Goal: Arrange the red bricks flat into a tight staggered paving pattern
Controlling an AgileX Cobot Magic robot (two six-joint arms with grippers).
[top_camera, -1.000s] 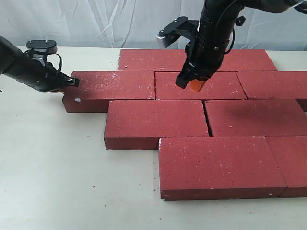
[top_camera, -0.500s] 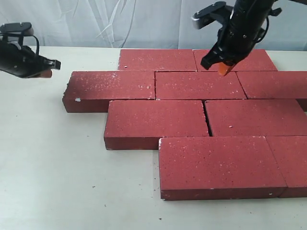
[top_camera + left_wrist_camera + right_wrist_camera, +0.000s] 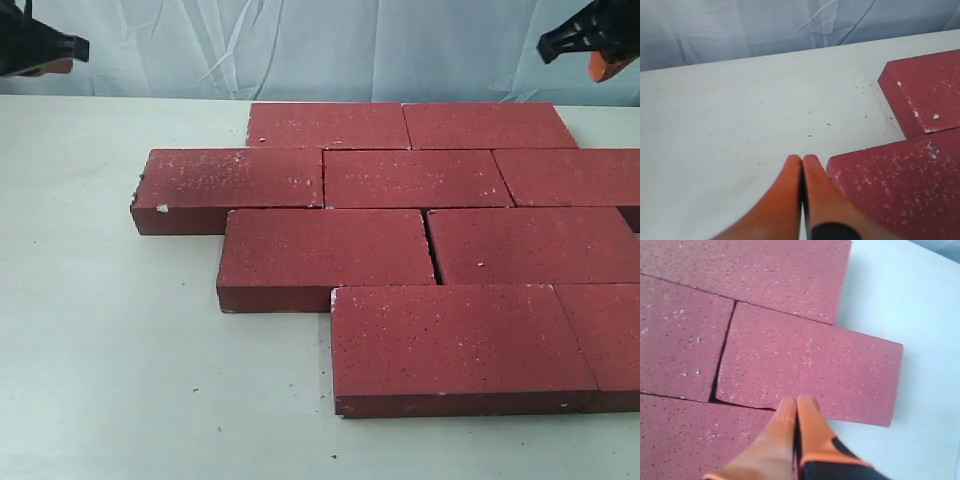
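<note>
Several dark-red bricks lie flat on the pale table in four staggered rows, their edges nearly touching. A thin gap runs between two bricks of the third row. My left gripper hangs shut and empty at the upper left corner, well clear of the leftmost brick. In the left wrist view its orange fingers press together above the table beside a brick corner. My right gripper is at the upper right edge, shut and empty; its tips hover over the bricks.
A wrinkled pale curtain backs the table. Bare tabletop lies left of and in front of the bricks. Small dark crumbs dot the surface near the brick corner.
Both arms have lifted away from the bricks: the left one rose from the leftmost brick's end to the upper left corner, the right one from the second row to the upper right. The bricks have not moved.
</note>
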